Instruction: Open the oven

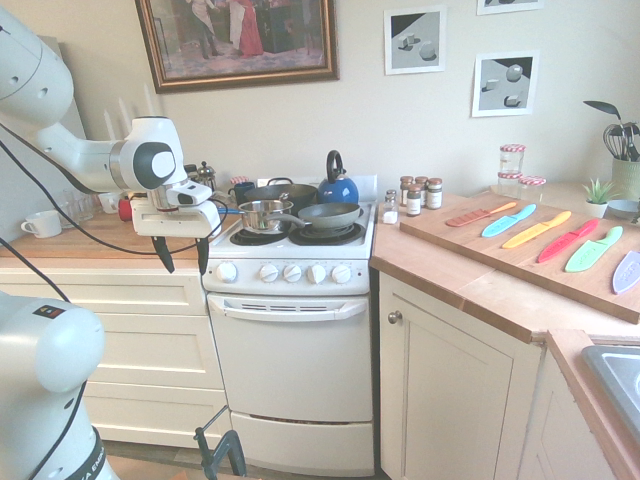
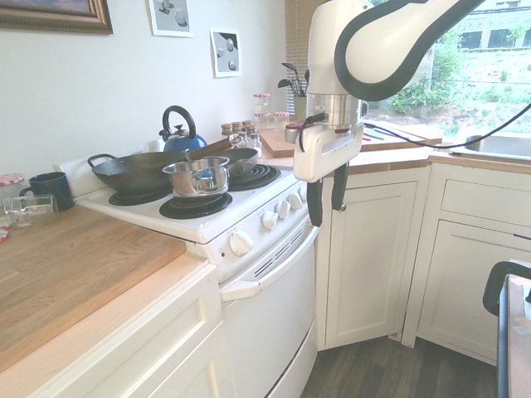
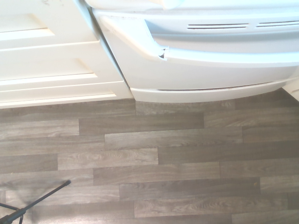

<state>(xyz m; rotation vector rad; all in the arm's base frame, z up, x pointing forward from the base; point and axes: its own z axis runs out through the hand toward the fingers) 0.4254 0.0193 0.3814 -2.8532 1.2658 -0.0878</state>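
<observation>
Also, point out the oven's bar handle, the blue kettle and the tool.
White curved bar handle [image 2: 286,264]: second exterior view, bar's middle.
Blue rounded kettle [image 1: 339,192]: first exterior view, body.
White two-fingered tool [image 1: 182,255]: first exterior view, between fingertips.

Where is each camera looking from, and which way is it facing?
First exterior view: out in the room, facing the oven front-on; arm enters from picture left, gripper open.
Second exterior view: beyond the oven's other side, looking obliquely across the stove toward the window; arm enters top right.
Wrist view: on the wrist, looking down at oven front and floor; no arm shows.
Both exterior views share the kettle.
</observation>
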